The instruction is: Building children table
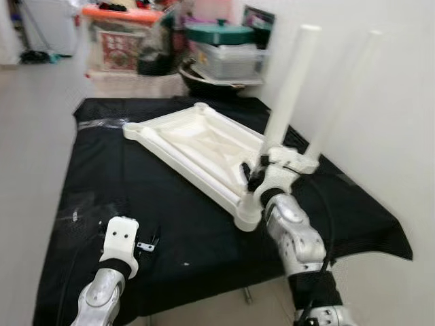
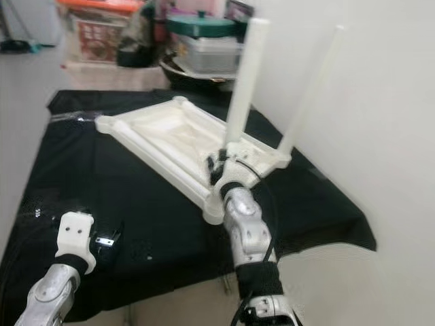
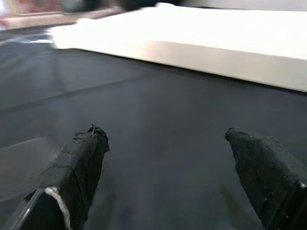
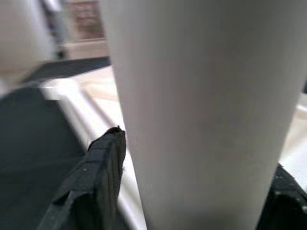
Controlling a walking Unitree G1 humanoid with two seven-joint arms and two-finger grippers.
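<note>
A white children's tabletop lies upside down on a black cloth. Two white legs stand upright at its near right end: the closer leg and a second leg beside the wall. My right gripper is shut on the closer leg near its base; in the right wrist view that leg sits between the black fingers. My left gripper hovers open low over the cloth, short of the tabletop's long edge, with nothing between its fingers.
A white wall runs close along the right, just behind the legs. Storage boxes and lidded bins crowd a pale surface beyond the cloth. A clear plastic scrap lies on the cloth by the left gripper.
</note>
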